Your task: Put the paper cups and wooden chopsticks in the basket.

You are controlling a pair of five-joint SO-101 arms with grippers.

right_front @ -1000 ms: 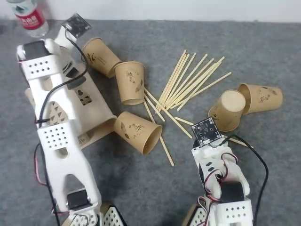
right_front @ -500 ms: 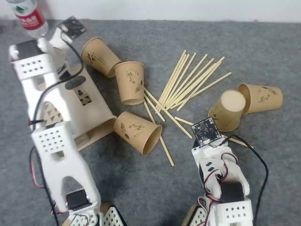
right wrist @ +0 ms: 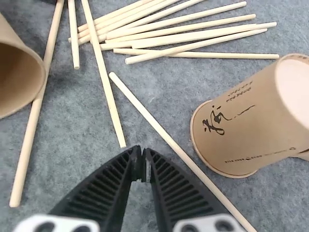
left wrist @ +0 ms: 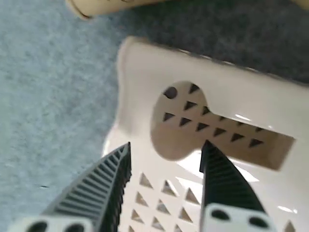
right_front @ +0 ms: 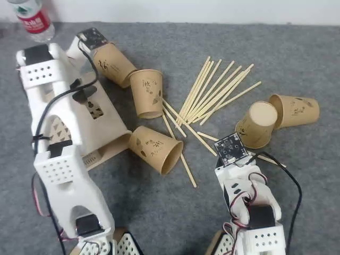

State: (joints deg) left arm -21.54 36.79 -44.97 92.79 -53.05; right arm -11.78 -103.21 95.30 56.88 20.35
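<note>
Grey carpet carries all five paper cups point(right_front: 156, 149) and the wooden chopsticks point(right_front: 212, 95) outside the basket point(right_front: 109, 133), apparently none loaded; left gripper point(left wrist: 166, 150) spread empty above it, right gripper point(right wrist: 142, 151) closed empty, well away.

The left gripper point(left wrist: 167, 145) hangs above the white basket point(left wrist: 219, 84), its two black ribbed fingers point(left wrist: 113, 179) spread wide apart with nothing between them. Their tips frame the basket's keyhole-shaped handle cut-out point(left wrist: 181, 137), through which a wall dotted with triangular holes point(left wrist: 212, 129) shows. More triangular holes mark the basket's upturned side wall between the fingers. Grey carpet point(left wrist: 48, 87) lies beside the basket. Past the basket's rim, an edge of a tan paper cup point(left wrist: 106, 6) lies on the carpet, apart from it.
</note>
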